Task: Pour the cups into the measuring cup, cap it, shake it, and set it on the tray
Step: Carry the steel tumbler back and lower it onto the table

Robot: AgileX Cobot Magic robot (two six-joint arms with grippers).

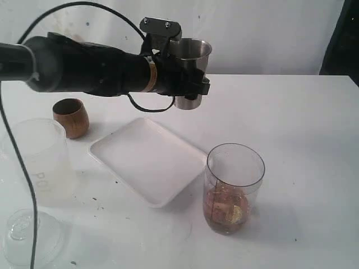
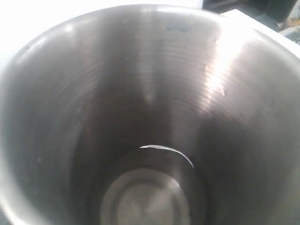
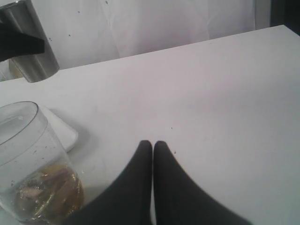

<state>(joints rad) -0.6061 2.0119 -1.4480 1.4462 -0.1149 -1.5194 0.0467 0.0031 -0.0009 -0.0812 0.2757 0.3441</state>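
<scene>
Left end effector (image 1: 189, 84): clamped on the tall, tapered shiny steel tumbler (image 1: 190, 56), which it holds upright in the air above the white desk (image 1: 303, 123), beyond the far edge of the tray. The left wrist view looks straight into the steel tumbler (image 2: 150, 122); bare metal shows down to its base.

Right end effector (image 3: 153, 149): closed on nothing, its two dark fingers pressed together, high over the desk (image 3: 215, 93) near the measuring cup.

Measuring cup (image 1: 234, 188): a tall clear plastic cylinder, upright on the desk just beside the near right corner of the tray, uncapped, with brownish contents in its bottom. It also shows in the right wrist view (image 3: 33, 164).

Tray (image 1: 148, 159): shallow, white, rectangular with rounded corners, lying flat.

Small rounded dark-brown wooden cup (image 1: 71, 116): upright on the desk, left of the tray.

Frosted translucent container (image 1: 36, 162): at the left edge. A clear round lid (image 1: 25, 238) lies in front of it.
</scene>
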